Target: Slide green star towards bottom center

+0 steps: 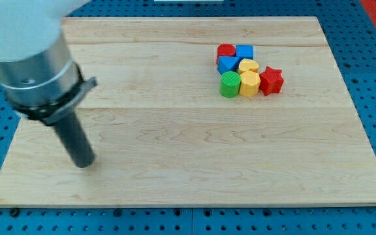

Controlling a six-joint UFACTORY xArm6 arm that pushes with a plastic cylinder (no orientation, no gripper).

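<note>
The green block [229,84] is rounded and ridged, and its exact shape is hard to make out. It sits on the wooden board [175,143] at the view's upper right, at the left bottom corner of a tight cluster. It touches a yellow hexagon block [249,83] on its right and a blue block [227,64] above it. My tip [83,164] rests on the board at the view's lower left, far left of and below the green block and touching no block.
The same cluster holds a red cylinder [225,51], a blue cube [245,51], a second yellow block [248,66] and a red star [271,80]. The arm's grey body [31,59] fills the view's upper left. A blue perforated table surrounds the board.
</note>
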